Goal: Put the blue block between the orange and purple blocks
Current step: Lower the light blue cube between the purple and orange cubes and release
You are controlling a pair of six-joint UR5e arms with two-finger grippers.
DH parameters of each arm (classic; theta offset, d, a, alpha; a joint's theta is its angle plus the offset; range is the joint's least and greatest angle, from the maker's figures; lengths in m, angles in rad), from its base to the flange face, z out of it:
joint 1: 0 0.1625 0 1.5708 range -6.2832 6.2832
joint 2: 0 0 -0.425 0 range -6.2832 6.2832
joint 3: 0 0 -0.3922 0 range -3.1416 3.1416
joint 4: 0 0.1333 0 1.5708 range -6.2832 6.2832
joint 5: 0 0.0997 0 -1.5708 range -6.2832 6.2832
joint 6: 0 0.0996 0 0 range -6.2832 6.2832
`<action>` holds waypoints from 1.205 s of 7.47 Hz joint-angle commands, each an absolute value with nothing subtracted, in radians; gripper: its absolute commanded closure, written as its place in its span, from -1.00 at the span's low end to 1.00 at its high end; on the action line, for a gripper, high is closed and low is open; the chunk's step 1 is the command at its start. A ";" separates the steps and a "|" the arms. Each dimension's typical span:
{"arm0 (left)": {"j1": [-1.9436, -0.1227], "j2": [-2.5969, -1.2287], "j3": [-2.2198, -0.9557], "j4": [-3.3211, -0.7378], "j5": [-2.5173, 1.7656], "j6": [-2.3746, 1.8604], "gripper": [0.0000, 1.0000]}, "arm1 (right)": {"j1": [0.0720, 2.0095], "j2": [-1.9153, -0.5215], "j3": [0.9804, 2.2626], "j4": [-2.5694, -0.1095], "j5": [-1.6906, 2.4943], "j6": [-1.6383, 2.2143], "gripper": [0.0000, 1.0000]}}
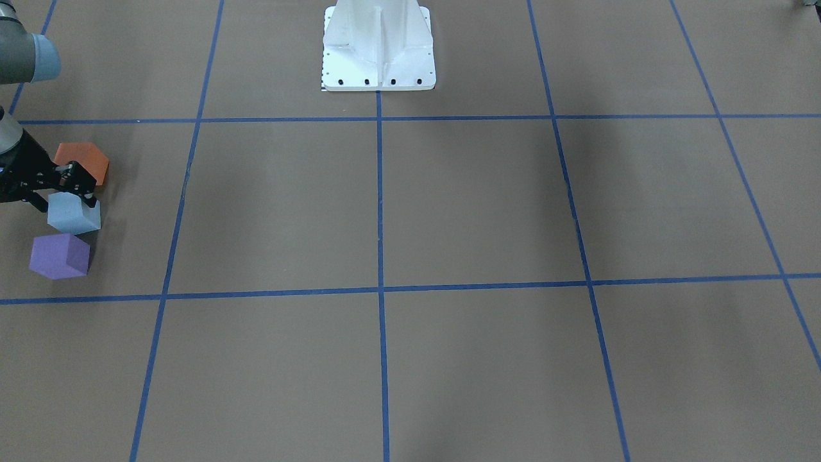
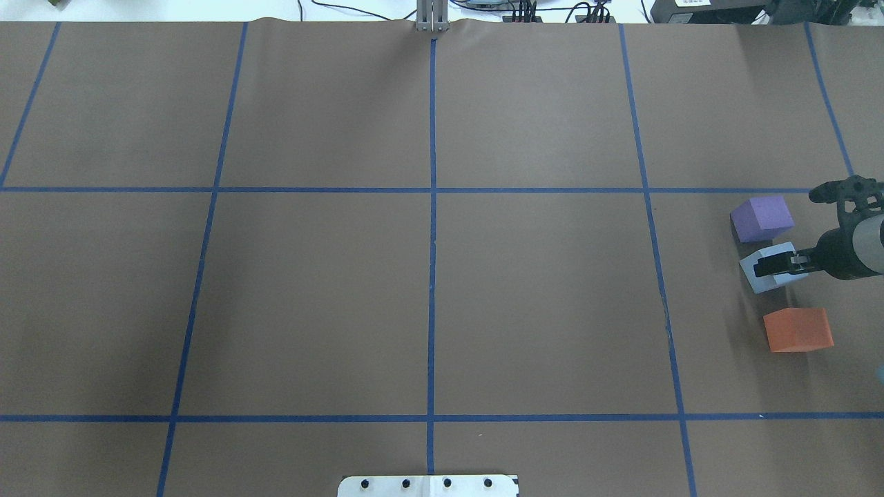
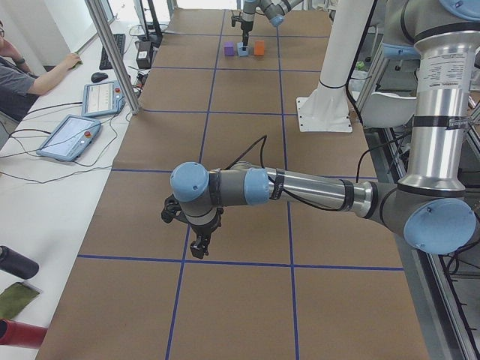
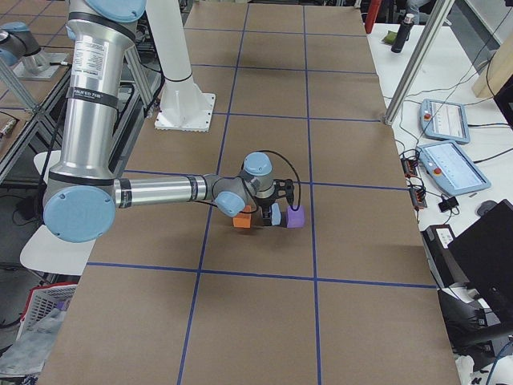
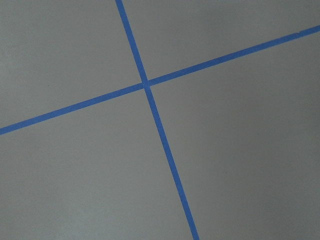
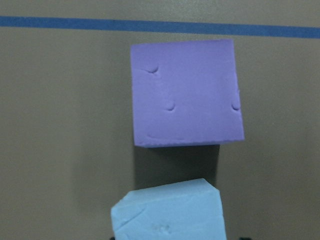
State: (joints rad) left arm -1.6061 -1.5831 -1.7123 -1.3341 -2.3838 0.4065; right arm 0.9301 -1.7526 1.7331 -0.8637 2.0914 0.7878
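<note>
The blue block (image 1: 74,215) sits low on the table at the robot's far right, between the orange block (image 1: 83,160) and the purple block (image 1: 59,255). In the overhead view the blue block (image 2: 763,274) lies between the purple block (image 2: 762,217) and the orange block (image 2: 798,330), closer to the purple one. My right gripper (image 2: 768,266) straddles the blue block and is opening around it. The right wrist view shows the blue block (image 6: 167,212) just below the purple block (image 6: 185,92). My left gripper (image 3: 199,251) hovers over bare table far from the blocks, and it is open.
The white robot base (image 1: 378,48) stands at the middle of the table's robot side. Blue tape lines (image 2: 433,207) divide the brown table into squares. Operators' tablets (image 3: 71,135) lie on a side table in the left side view.
</note>
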 commanded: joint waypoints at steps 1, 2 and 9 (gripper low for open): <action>-1.606 -1.583 -1.713 -1.333 -2.384 0.407 -1.00 | 1.113 -1.759 1.752 -0.957 2.262 0.583 -1.00; -1.606 -1.583 -1.713 -1.335 -2.384 0.407 -1.00 | 1.211 -1.761 1.775 -1.074 2.290 0.420 -1.00; -1.614 -1.586 -1.713 -1.330 -2.375 0.408 -1.00 | 1.554 -1.793 1.881 -1.637 2.316 -0.135 -1.00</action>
State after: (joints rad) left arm -1.6080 -1.5844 -1.7130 -1.3321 -2.3781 0.4056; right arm 1.5484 -1.7878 1.8839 -1.6329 2.3152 -0.1339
